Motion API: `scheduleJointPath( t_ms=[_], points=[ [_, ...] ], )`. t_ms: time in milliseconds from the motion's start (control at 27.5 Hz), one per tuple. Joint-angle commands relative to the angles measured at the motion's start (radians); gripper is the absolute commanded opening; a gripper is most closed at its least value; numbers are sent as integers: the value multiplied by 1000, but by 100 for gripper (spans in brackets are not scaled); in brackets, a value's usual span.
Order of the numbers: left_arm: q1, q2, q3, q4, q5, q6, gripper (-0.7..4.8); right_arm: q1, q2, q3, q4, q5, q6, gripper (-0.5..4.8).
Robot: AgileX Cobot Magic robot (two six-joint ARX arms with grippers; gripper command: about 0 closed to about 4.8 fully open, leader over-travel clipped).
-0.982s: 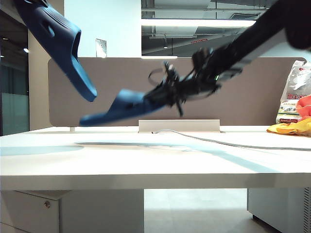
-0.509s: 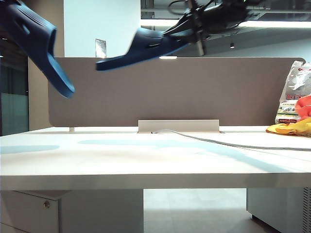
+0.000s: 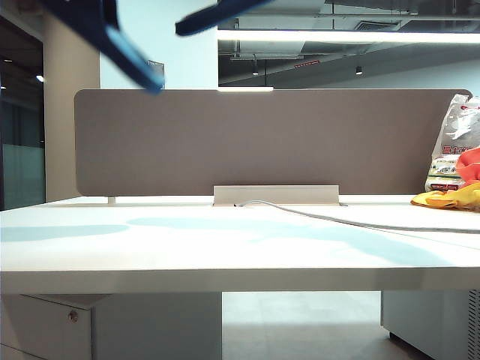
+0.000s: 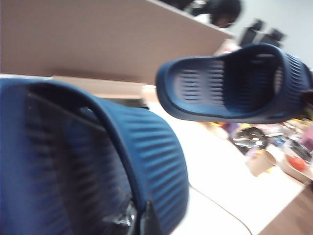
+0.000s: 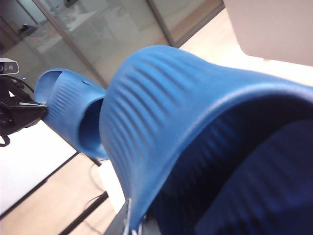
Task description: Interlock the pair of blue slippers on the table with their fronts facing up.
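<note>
High above the bench (image 3: 240, 247), the left pincer (image 4: 134, 220), clamped on one blue slipper (image 3: 112, 34), hangs at eleven o'clock. The right pincer (image 5: 128, 223), gripping the second slipper (image 3: 214, 15), sits near twelve. Their heels point toward each other, long axes sloping, a gap apart; mating them likely needs that gap closed.

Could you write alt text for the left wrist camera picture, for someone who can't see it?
A blue slipper fills the foreground, gripped by the left claw. A matching slipper hangs in the air beyond it, above the white table.
</note>
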Motion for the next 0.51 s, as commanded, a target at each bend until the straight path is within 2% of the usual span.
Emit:
scheduleJointPath(
  t_ms=[36, 109, 218, 255, 400, 509],
  points=[
    [1, -48, -58, 23, 15, 39, -6, -1, -60, 5, -95, 68, -79, -2],
    [-1, -101, -170, 43, -23, 54, -6, -1, -85, 0, -133, 96, -110, -2],
    [-3, -208, -362, 149, -38, 39, -6, 0, -123, -31, -138, 117, -121, -2],
    [-3, -261, -426, 174, -74, 39, -6, 3, -141, -53, -144, 130, -132, -2],
    [-3, -376, -498, 172, -98, 37, -6, 17, -240, -200, -167, 292, -201, -2],
    [-3, -426, -499, 174, -98, -5, -6, 17, -340, -359, -103, 343, -214, -2]
  ],
)
